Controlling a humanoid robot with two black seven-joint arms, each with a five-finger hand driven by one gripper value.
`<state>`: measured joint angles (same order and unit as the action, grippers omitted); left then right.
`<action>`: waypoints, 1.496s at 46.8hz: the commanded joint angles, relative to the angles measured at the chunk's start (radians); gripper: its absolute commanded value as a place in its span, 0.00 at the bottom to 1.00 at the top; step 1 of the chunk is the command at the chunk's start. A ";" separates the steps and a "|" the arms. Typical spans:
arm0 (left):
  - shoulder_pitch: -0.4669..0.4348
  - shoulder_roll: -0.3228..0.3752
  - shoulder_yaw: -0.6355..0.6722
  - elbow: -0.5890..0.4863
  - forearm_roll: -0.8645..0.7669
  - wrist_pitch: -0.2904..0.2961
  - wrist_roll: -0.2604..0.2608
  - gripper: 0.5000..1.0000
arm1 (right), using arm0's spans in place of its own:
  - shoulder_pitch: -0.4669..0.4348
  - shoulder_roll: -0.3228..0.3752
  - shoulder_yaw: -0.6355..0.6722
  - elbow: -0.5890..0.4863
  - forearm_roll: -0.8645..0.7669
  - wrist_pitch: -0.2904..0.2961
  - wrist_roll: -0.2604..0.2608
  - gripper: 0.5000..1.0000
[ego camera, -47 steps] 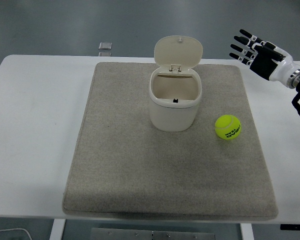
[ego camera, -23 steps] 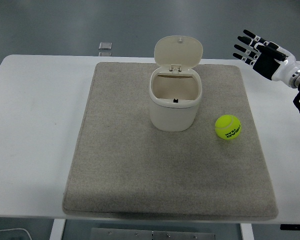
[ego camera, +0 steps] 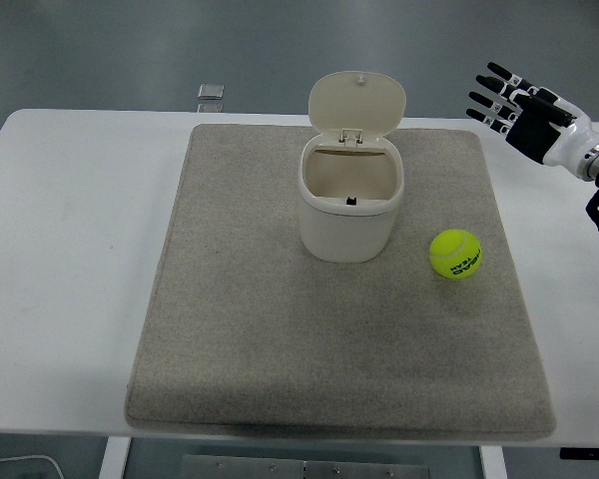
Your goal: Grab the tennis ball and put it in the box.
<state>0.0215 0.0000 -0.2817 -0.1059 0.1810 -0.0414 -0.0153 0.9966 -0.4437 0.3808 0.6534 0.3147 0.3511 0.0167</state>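
Tennis ball (ego camera: 455,253), yellow-green with dark print, sits on the grey mat (ego camera: 260,339), at about 4 o'clock from the box (ego camera: 350,205) and near it, not touching. Box is a cream bin-style container, upright, at mat centre toward 12 o'clock; its hinged lid (ego camera: 357,103) is flipped up and back, opening faces up, interior looks empty apart from a small dark spot at the front rim. Mat lies on the white table (ego camera: 70,220). Right hand (ego camera: 524,110) comes in from the 2 o'clock corner, held over the table's far right edge, fingers (ego camera: 491,95) spread wide and straight, holding nothing, well apart from the ball, at about 1 o'clock from it. Small grey square object (ego camera: 211,93) lies beyond the table's far edge at 11 o'clock from the box. Left arm not visible.
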 commanded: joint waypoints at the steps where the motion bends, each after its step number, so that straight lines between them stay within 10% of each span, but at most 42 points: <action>1: 0.000 0.000 -0.001 0.000 0.000 0.000 0.000 0.98 | 0.002 0.002 0.001 0.000 0.001 -0.006 0.006 0.83; 34: 0.000 0.000 -0.001 0.000 0.000 0.000 0.000 0.98 | 0.007 -0.095 0.003 0.048 -0.345 0.126 0.026 0.83; 70: 0.000 0.000 -0.001 0.000 0.000 0.000 0.000 0.98 | 0.007 -0.346 0.001 0.377 -1.071 0.253 0.235 0.83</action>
<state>0.0216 0.0000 -0.2817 -0.1059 0.1810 -0.0415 -0.0153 1.0034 -0.7745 0.3794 0.9928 -0.6973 0.6072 0.2426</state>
